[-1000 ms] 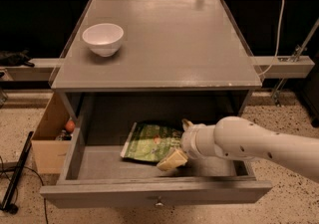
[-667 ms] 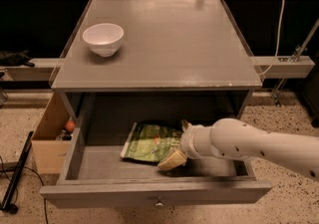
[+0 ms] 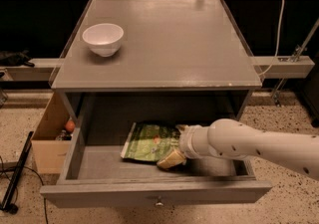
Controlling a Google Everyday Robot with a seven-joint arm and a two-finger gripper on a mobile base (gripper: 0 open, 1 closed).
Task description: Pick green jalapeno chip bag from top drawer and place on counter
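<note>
The green jalapeno chip bag point(image 3: 149, 141) lies flat in the open top drawer point(image 3: 154, 195), near the middle of its floor. My gripper point(image 3: 177, 144) reaches in from the right on the white arm point(image 3: 249, 144) and sits at the bag's right edge. It is open, with one tan finger point(image 3: 171, 159) at the bag's near right corner and the other point(image 3: 181, 128) at its far right corner. The bag rests on the drawer floor. The counter point(image 3: 169, 39) above the drawer is grey and smooth.
A white bowl point(image 3: 103, 38) stands on the counter's left side. A brown cardboard box point(image 3: 49, 138) with small items sits on the floor left of the cabinet. A black pole point(image 3: 16, 178) lies on the floor at the far left. Metal rails and a cable run behind.
</note>
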